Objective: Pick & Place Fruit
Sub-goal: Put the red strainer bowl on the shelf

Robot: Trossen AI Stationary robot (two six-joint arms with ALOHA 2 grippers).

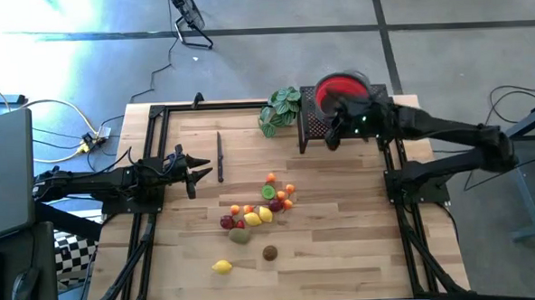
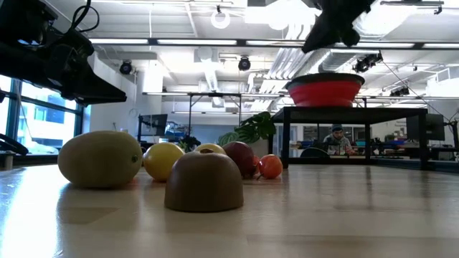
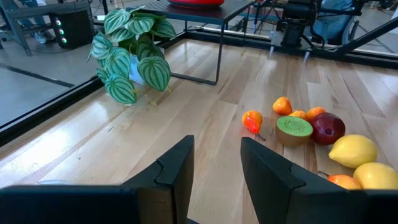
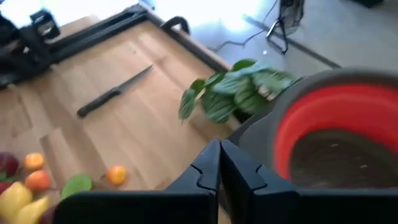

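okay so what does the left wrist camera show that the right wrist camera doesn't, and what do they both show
Only the left wrist view shows the whole legs of the black stand and the left end effector with its fingers apart, holding nothing. Only the right wrist view shows the knife lying on the table, the inside of the red bowl, and the right end effector shut and empty beside that bowl. Both show the halved kiwi, the dark red fruit, the leafy plant, the wooden table, and small orange fruits and yellow fruits.
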